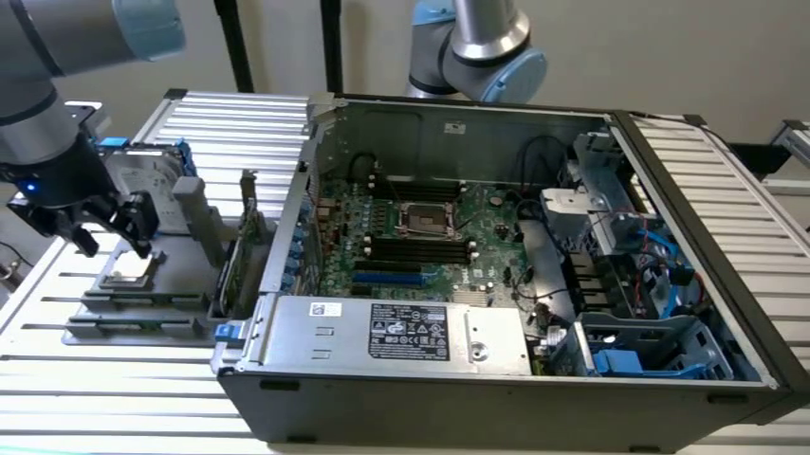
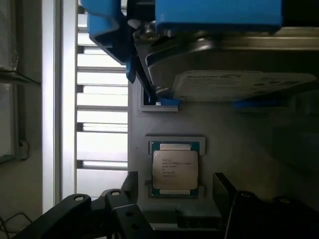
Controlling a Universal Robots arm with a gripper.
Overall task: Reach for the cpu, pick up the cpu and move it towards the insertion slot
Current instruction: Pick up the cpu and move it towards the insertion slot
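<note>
while hovering with gripper (image 1: 114, 248) wide open over the cpu (image 2: 175, 168), flat in its holder (image 2: 175, 140) outside the case (image 1: 506, 403): could pinch off-centre and tilt or drop it before the insertion slot (image 1: 424, 218).

The cpu (image 2: 175, 168) — a small flat square chip with a silver-grey metal top, faint printed lettering and a pale rim — is seen lying flat, face up, seated in a square recess of a grey holder (image 2: 239, 142). It is placed outside the open computer case (image 1: 506, 417), at the exterior view's left. The insertion slot (image 1: 427, 219) — a silver-framed square socket with a dark centre — is set in the green motherboard (image 1: 491, 204) inside the case, well apart from the chip.
</note>
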